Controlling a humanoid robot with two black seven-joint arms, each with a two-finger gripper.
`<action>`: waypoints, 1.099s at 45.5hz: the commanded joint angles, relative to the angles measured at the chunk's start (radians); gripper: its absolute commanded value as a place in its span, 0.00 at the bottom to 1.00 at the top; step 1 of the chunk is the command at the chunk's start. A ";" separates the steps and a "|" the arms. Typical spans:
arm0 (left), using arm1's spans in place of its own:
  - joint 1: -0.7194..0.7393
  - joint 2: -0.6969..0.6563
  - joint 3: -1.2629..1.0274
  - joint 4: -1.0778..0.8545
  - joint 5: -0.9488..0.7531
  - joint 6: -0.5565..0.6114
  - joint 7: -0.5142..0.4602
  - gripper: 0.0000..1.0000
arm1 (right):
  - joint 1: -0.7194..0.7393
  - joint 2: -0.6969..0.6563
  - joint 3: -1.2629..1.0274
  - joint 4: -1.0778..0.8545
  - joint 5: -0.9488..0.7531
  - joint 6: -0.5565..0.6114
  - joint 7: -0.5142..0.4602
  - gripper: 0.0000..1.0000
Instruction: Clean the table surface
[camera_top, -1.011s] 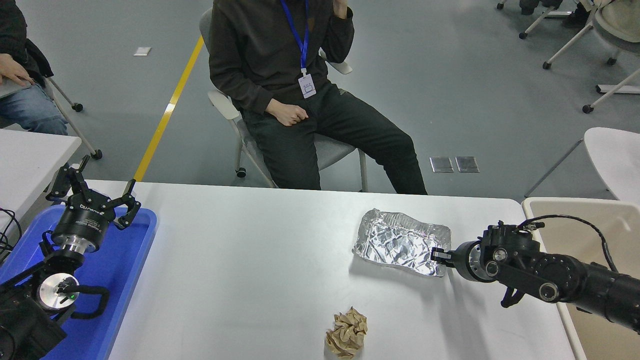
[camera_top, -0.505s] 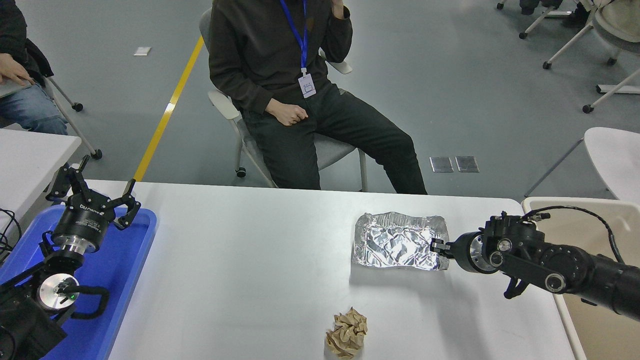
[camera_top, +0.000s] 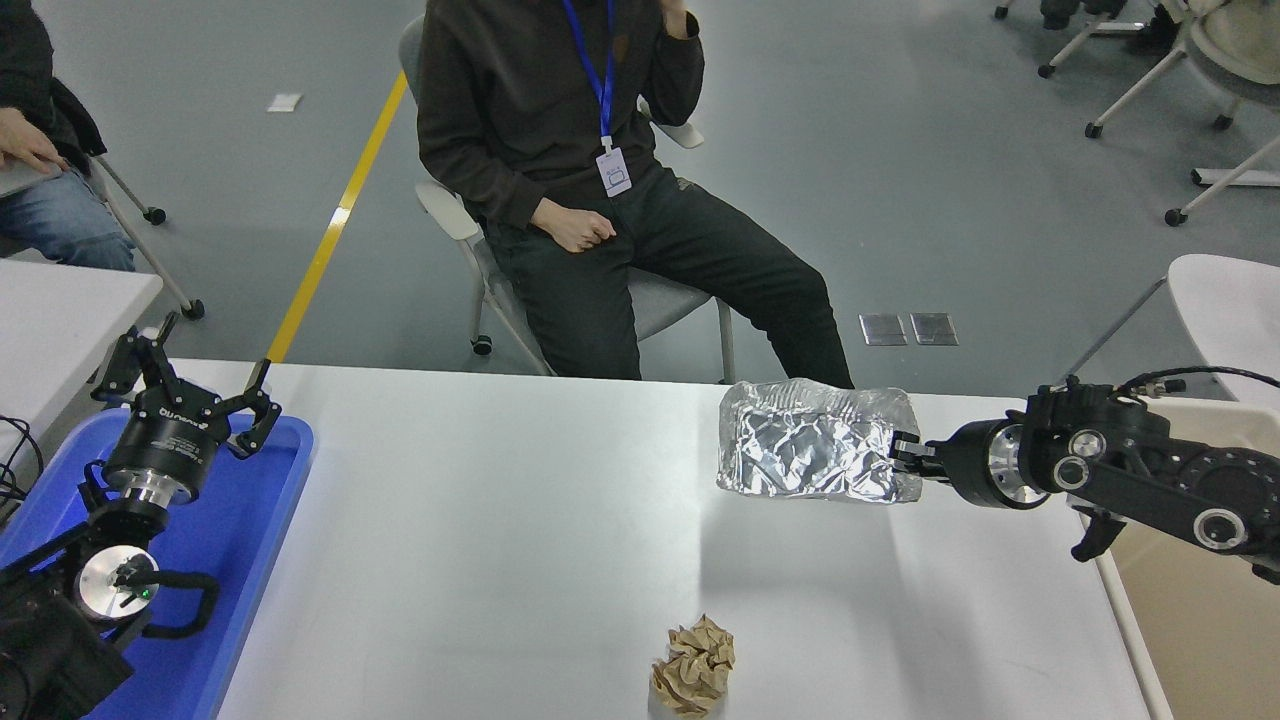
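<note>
Lifted since the earlier frame: crumpled silver foil sheet (camera_top: 815, 442), raised off the wide white matte table surface (camera_top: 480, 520) near its far right corner, pinched at one edge by black right gripper (camera_top: 905, 457) (likely bound for beige bin (camera_top: 1200, 600)). Left gripper (camera_top: 190, 385) parked, spread wide, over blue plastic tray (camera_top: 250, 520). Remaining at the near edge: crumpled brown paper ball (camera_top: 693, 665).

The worktop (camera_top: 500, 520) looks white, smooth and matt. The foil sheet (camera_top: 815, 445) is shiny, crinkly metal. The brown paper ball (camera_top: 693, 667) looks rough and crumpled.

Crumpled brown paper ball (camera_top: 693, 668): underside cut by bottom edge. Seated person (camera_top: 590, 190): head cut by top edge. Right gripper (camera_top: 903, 458) fingertips hide part of foil sheet's edge.
</note>
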 joint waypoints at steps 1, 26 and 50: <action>0.000 0.000 0.000 0.000 0.000 0.000 0.000 1.00 | 0.024 -0.127 0.049 0.118 0.012 0.020 0.001 0.00; 0.000 0.000 0.000 0.000 0.000 0.000 0.000 1.00 | 0.067 -0.296 0.209 0.207 0.082 0.143 0.001 0.00; 0.000 0.000 0.000 0.000 0.000 0.000 0.000 1.00 | 0.073 -0.472 0.241 0.213 0.081 0.190 0.032 0.00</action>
